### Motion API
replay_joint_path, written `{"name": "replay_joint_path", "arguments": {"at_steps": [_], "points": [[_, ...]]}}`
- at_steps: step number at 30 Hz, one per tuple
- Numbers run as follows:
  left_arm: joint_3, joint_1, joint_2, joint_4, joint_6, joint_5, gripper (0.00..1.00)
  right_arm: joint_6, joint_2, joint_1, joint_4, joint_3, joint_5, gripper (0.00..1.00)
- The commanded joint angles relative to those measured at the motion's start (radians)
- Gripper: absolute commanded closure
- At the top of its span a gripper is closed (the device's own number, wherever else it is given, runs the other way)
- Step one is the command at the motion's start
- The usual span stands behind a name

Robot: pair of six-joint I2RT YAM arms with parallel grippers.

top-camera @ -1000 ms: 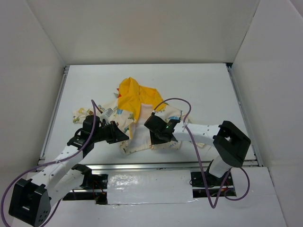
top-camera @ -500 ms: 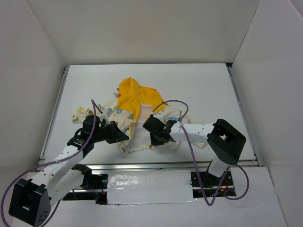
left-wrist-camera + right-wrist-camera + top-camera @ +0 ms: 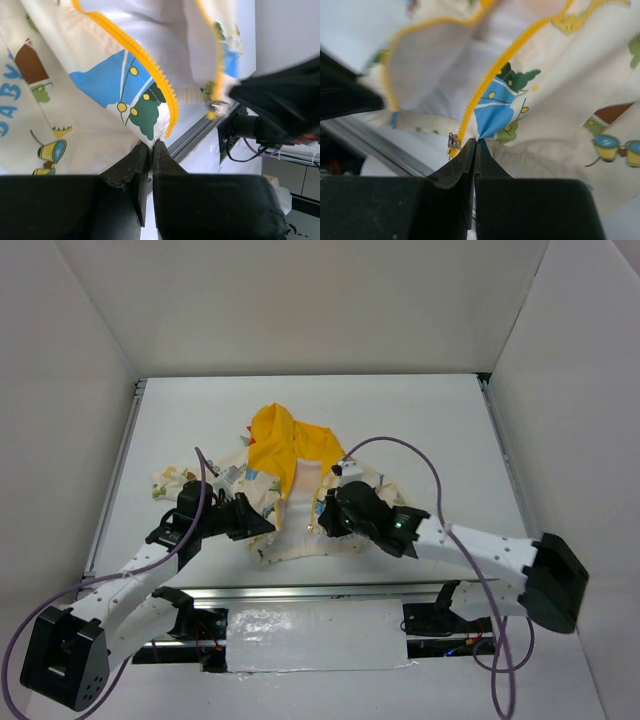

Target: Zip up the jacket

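Note:
The jacket (image 3: 258,486) lies spread on the white table with its yellow hood (image 3: 284,440) toward the far side and its front open on the pale lining. My left gripper (image 3: 262,530) is shut on the jacket's bottom hem (image 3: 145,122), just below the end of the yellow zipper teeth (image 3: 150,75). My right gripper (image 3: 322,527) is shut on the other front panel (image 3: 495,117). It pinches the printed fabric right beside that side's zipper teeth (image 3: 490,80) and the small metal slider (image 3: 453,141). In their own wrist views the left gripper (image 3: 151,145) and right gripper (image 3: 477,142) both show closed jaws on cloth.
A metal rail (image 3: 330,590) runs along the table's near edge, just in front of the hem. White walls enclose the table on three sides. A purple cable (image 3: 400,445) arcs over the right arm, and another (image 3: 200,475) loops over the left arm.
My right gripper has closed onto the jacket's right front panel, and that arm's elbow has swung out to the right. The jacket front has spread a little. The left arm has held still.

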Motion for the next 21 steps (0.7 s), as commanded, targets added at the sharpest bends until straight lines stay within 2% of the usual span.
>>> {"name": "replay_joint_path", "arguments": {"at_steps": [1,2,3,4,5,6,7,8,10,11,13,14,16,17,18,19,21], "points": [[0.031,-0.004,0.028,0.155,-0.042,0.037,1.0,-0.153,-0.187,0.008,0.349,-0.137,-0.048,1.0],[0.031,-0.005,0.044,0.183,-0.048,0.043,1.0,-0.219,-0.232,0.008,0.427,-0.183,-0.078,1.0],[0.031,-0.007,0.055,0.213,-0.055,0.055,1.0,-0.252,-0.311,0.005,0.591,-0.289,-0.177,1.0],[0.036,-0.008,0.078,0.267,-0.068,0.063,1.0,-0.329,-0.342,0.005,0.667,-0.343,-0.237,1.0],[0.039,-0.011,0.09,0.29,-0.073,0.08,1.0,-0.373,-0.362,0.007,0.734,-0.397,-0.328,1.0],[0.043,-0.016,0.103,0.341,-0.087,0.092,1.0,-0.426,-0.364,0.01,0.708,-0.391,-0.339,1.0],[0.046,-0.019,0.123,0.359,-0.094,0.1,1.0,-0.491,-0.337,0.03,0.636,-0.353,-0.279,1.0],[0.049,-0.024,0.13,0.369,-0.101,0.098,1.0,-0.502,-0.297,0.039,0.433,-0.237,-0.046,1.0],[0.062,-0.027,0.146,0.369,-0.099,0.086,1.0,-0.526,-0.199,0.071,0.342,-0.173,0.186,1.0],[0.066,-0.031,0.147,0.366,-0.098,0.083,1.0,-0.531,-0.208,0.09,0.398,-0.196,0.263,1.0],[0.074,-0.035,0.149,0.356,-0.088,0.072,1.0,-0.58,-0.338,0.087,0.529,-0.318,0.137,1.0],[0.077,-0.036,0.147,0.35,-0.081,0.069,1.0,-0.6,-0.368,0.09,0.674,-0.349,0.08,1.0],[0.089,-0.041,0.14,0.32,-0.07,0.045,1.0,-0.603,-0.306,0.111,0.677,-0.324,0.291,1.0],[0.095,-0.047,0.138,0.306,-0.059,0.035,1.0,-0.608,-0.248,0.125,0.593,-0.238,0.411,1.0],[0.106,-0.05,0.13,0.294,-0.053,0.019,1.0,-0.656,-0.205,0.158,0.553,-0.207,0.429,1.0],[0.112,-0.051,0.127,0.283,-0.045,0.012,1.0,-0.675,-0.237,0.174,0.54,-0.199,0.321,1.0],[0.125,-0.054,0.12,0.241,-0.022,-0.006,1.0,-0.651,-0.42,0.168,0.738,-0.33,-0.032,1.0]]}}
